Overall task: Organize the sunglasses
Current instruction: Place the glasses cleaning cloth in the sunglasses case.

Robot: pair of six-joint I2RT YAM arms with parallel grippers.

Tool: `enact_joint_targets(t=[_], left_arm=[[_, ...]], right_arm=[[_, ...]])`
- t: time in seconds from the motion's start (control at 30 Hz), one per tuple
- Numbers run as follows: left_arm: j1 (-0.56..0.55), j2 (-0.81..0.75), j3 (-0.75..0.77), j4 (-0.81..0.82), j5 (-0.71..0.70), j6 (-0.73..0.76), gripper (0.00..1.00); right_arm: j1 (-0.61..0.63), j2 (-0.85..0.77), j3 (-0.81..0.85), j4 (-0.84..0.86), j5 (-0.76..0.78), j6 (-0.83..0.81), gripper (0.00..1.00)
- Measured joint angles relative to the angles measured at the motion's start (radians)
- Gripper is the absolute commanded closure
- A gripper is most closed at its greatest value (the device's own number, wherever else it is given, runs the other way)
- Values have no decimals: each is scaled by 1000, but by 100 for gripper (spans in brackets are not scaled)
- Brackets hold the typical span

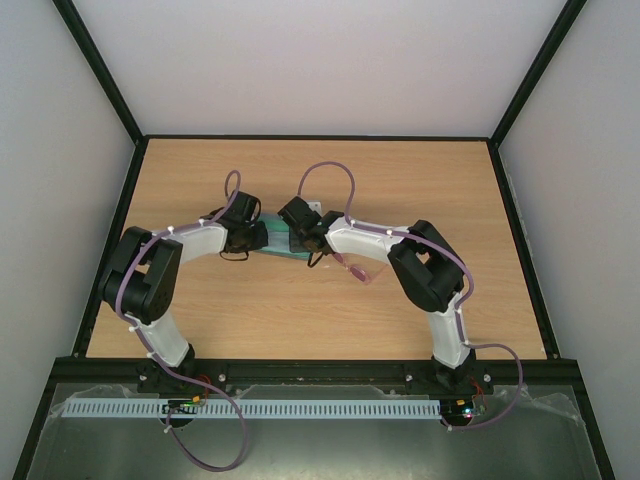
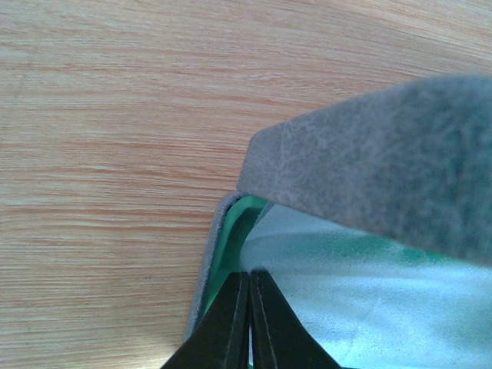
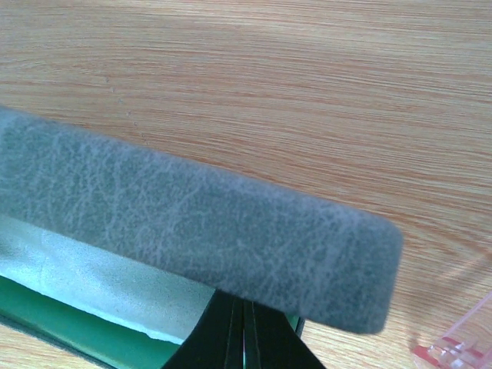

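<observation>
Sunglasses [image 1: 357,269] with a thin translucent pink frame lie flat on the wooden table [image 1: 300,320], just right of centre, close under the right arm's forearm. Nothing holds them. The right wrist view catches only one pink corner of them, low at its right edge.

Both arms bend inward and meet over a blue-grey oblong case [image 1: 272,243] at the middle of the table, just left of the sunglasses.

The left gripper [image 2: 250,274] has its two black fingers pressed flat together, tips down inside the open case. They sit at the edge of a light blue cloth [image 2: 369,300] that lies in the case, beside the green lining [image 2: 231,246]. Whether they pinch the cloth cannot be told. The case's grey lid [image 2: 384,161] (soft and suede-like in texture) stands raised above the cloth.

The right gripper [image 3: 244,309] is likewise fully closed, finger against finger. Its tips are hidden behind the raised lid, which crosses that view as a wide grey band. The pale cloth and a strip of green lining show beneath the lid on the left. What the tips touch cannot be seen.
</observation>
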Motion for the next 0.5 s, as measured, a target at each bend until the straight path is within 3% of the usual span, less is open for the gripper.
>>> enact_joint_targets(t=[0.13, 0.3, 0.5], left_arm=[[3, 0, 0, 0, 0, 0, 94], [5, 0, 0, 0, 2, -1, 81], [5, -5, 0, -2, 2, -3, 67]], right_arm=[[0, 0, 0, 0, 0, 0, 92], [0, 0, -11, 0, 0, 0, 85], [0, 0, -19, 0, 0, 0, 85]])
